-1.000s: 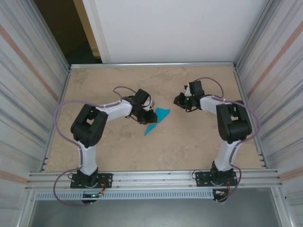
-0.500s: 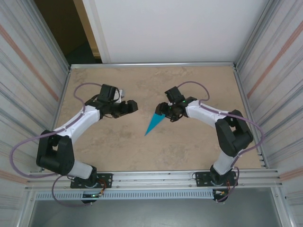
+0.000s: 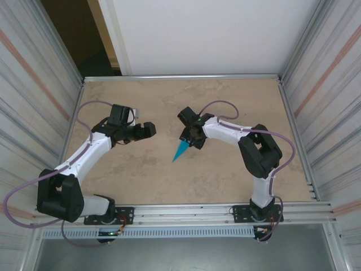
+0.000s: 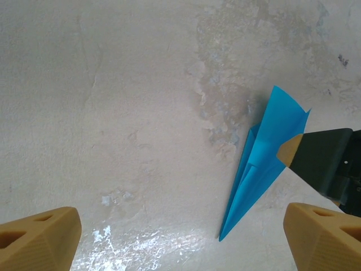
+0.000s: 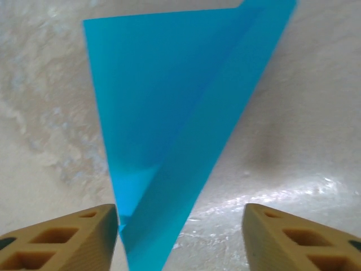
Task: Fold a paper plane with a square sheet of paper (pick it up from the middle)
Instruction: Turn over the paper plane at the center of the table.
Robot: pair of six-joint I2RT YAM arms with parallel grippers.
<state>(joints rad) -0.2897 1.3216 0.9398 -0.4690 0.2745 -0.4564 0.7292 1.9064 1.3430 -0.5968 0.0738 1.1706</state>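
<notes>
Worktop (image 3: pixel 141 175) carries the paper plane (image 3: pixel 181 149) near its middle, lying flat with its nose toward the near edge. The right tool (image 3: pixel 190 140) sits over the plane's wide tail, its fingers (image 5: pixel 62 234) parted and the folded paper running between them. One finger seems to touch the paper's edge, but nothing is clamped. The left tool (image 3: pixel 150 129) hangs well apart to the left, spread wide and empty.

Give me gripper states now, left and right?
Left gripper: open, empty.
Right gripper: open around the paper plane, not clamped on it.
</notes>
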